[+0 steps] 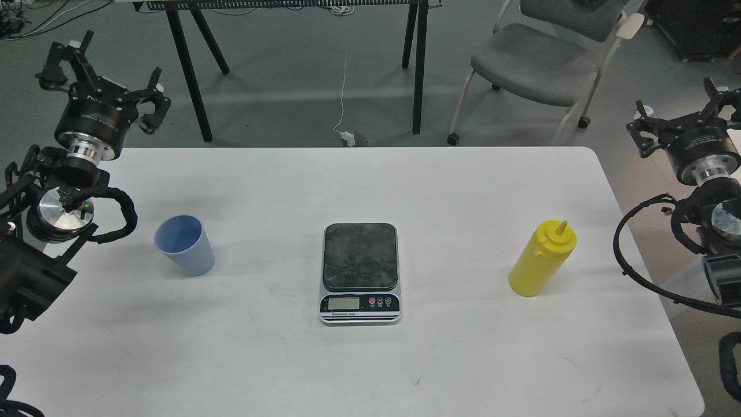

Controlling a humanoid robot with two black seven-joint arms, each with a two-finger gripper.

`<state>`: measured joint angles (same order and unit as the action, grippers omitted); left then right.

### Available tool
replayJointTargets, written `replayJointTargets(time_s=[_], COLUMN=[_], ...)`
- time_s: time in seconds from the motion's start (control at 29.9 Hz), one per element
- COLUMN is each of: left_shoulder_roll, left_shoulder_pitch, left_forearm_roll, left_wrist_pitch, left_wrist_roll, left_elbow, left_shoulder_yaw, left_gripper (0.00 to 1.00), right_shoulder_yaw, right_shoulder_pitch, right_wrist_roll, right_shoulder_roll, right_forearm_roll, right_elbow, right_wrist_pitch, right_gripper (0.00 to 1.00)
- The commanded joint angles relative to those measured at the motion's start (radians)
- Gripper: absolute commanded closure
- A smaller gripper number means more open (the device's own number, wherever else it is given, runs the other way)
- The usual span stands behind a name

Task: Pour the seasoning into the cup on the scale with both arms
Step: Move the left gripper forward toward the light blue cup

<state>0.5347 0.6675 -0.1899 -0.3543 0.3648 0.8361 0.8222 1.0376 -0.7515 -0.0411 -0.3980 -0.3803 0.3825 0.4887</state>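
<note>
White desk (463, 191) carrying, left to right, the blue ribbed cup (185, 245), the digital scale (360, 272) with bare platform, and the yellow squeeze bottle (542, 258) — all upright, well apart. My left gripper (98, 69) and right gripper (689, 107) hang spread and empty.

Blue cup (185, 245) upright left of dark scale (360, 273); yellow seasoning bottle (542, 259) upright right.
</note>
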Motion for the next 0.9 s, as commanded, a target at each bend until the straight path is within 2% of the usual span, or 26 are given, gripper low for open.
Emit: replayJointTargets(time_s=[0.0,0.13,0.23,0.3,0.4,0.47,0.57,0.7,0.87], left_shoulder_roll=[0.001,-0.010,0.007,0.043,0.135,0.169,0.212,0.266,0.277], left_shoulder_pitch=[-0.002,-0.034,-0.078,-0.098,-0.103,-0.103,-0.101,-0.103,-0.103], left_forearm_roll=[0.003,-0.002,0.004,0.026,0.110,0.189,0.381,0.815,1.280], left_wrist_pitch=[-0.002,0.009,0.032,0.023,-0.029,-0.064,-0.072,-0.052,0.061], left_wrist_roll=[0.002,0.003,-0.007,-0.015,-0.062,-0.073,-0.060,0.008,0.026], left_elbow=[0.000,0.023,0.118,0.169,0.202,0.207,0.209,0.280,0.314], left_shoulder_yaw=[-0.003,-0.001,-0.008,-0.014,-0.029,-0.032,-0.032,-0.034,-0.035], left_gripper=[0.01,0.01,0.01,0.01,0.01,0.01,0.01,0.01,0.01], right_shoulder_yaw=[0.002,0.007,0.022,0.048,0.071,0.090,0.117,0.125,0.133], right_shoulder_pitch=[0.006,0.015,0.070,0.121,0.179,0.211,0.247,0.253,0.224], right_wrist_roll=[0.000,0.000,0.000,-0.002,-0.002,-0.003,-0.003,-0.005,-0.005], right_shoulder_roll=[0.001,-0.004,-0.025,-0.065,-0.087,-0.091,-0.098,-0.093,-0.081], right_forearm_roll=[0.000,-0.002,-0.005,-0.005,-0.005,-0.005,-0.005,-0.003,-0.003], right_elbow=[0.012,0.022,0.096,0.157,0.223,0.252,0.286,0.291,0.291], right_wrist_pitch=[0.000,0.000,0.000,0.000,0.000,0.000,0.000,0.000,0.000], right_gripper=[0.00,0.00,0.00,0.00,0.00,0.00,0.00,0.00,0.00])
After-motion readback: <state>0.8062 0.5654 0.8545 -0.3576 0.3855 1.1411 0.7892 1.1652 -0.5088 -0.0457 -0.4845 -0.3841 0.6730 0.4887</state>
